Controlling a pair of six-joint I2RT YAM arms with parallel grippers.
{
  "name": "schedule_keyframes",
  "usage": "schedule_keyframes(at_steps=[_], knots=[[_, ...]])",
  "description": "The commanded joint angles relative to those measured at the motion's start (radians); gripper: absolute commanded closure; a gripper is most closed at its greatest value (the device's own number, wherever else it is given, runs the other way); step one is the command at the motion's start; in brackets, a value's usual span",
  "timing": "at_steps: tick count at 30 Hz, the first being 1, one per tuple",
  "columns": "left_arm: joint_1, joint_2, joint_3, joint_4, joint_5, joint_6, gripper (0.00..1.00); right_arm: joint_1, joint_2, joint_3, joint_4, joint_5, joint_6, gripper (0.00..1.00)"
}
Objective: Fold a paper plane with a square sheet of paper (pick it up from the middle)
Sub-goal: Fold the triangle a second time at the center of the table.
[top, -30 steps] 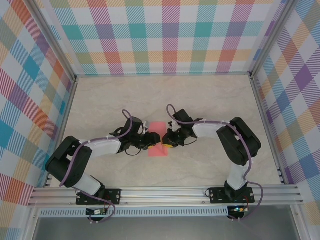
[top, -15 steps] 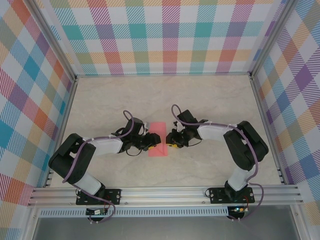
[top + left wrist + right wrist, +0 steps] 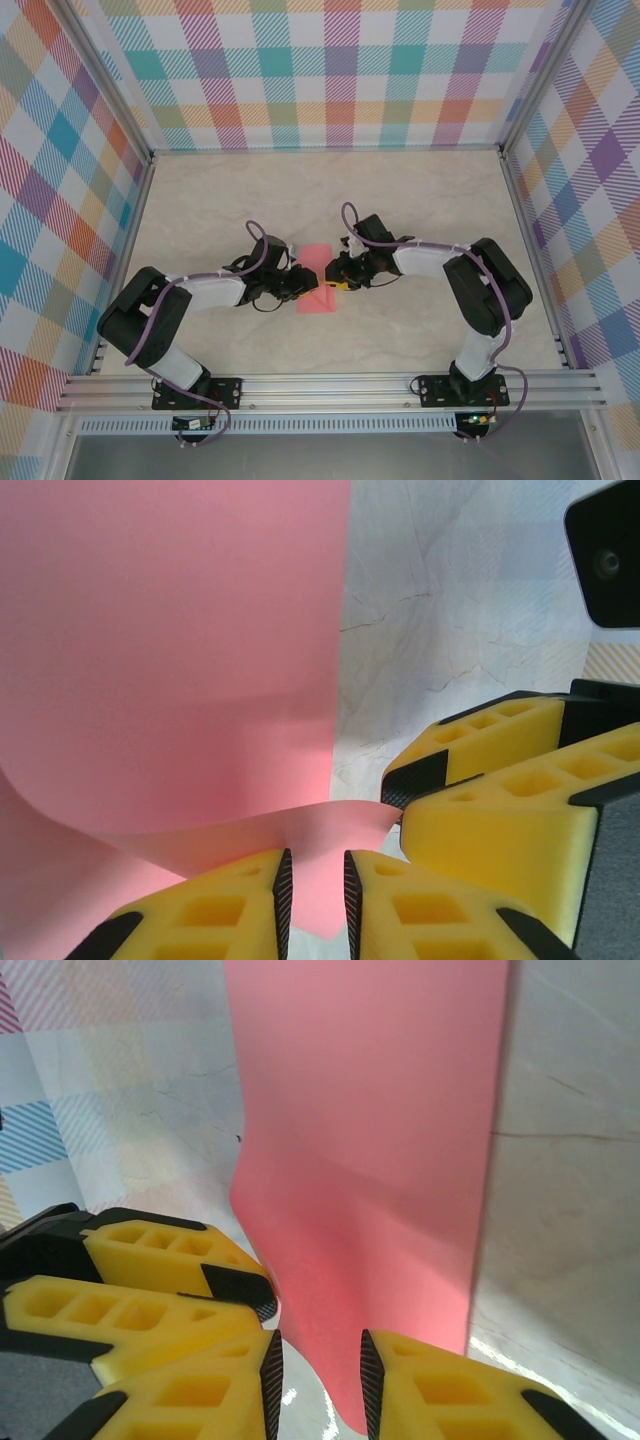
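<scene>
On the bench, the left arm has held its place while the right arm has crept toward 12 o'clock along the paper's edge. The square sheet of paper lies mid-bench, unfolded, with one rim curling up. The left jaws sit at its 9 o'clock side and the right jaws at 3 o'clock. Each pair stands slightly apart, straddling the rim rather than pinching it. The pick-up is probably still unfinished.
</scene>
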Motion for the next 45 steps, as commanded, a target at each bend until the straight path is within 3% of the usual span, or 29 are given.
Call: schedule_keyframes(at_steps=[1, 14, 34, 39, 45], knots=[[-0.007, 0.014, 0.017, -0.012, -0.007, 0.015, 0.78, 0.002, 0.021, 0.030, 0.014, -0.051, -0.027, 0.73], [-0.007, 0.028, 0.027, -0.031, -0.011, 0.026, 0.85, 0.002, 0.004, 0.015, 0.019, -0.026, -0.046, 0.71], [-0.007, 0.017, 0.026, -0.031, -0.011, 0.027, 0.87, 0.022, 0.091, 0.060, 0.008, -0.079, -0.074, 0.72], [-0.007, 0.010, 0.026, -0.033, -0.008, 0.027, 0.88, 0.024, 0.096, 0.064, 0.007, -0.076, -0.076, 0.84], [-0.007, -0.018, 0.028, -0.025, 0.007, 0.026, 0.87, 0.024, 0.091, 0.083, -0.082, 0.044, -0.108, 0.93]])
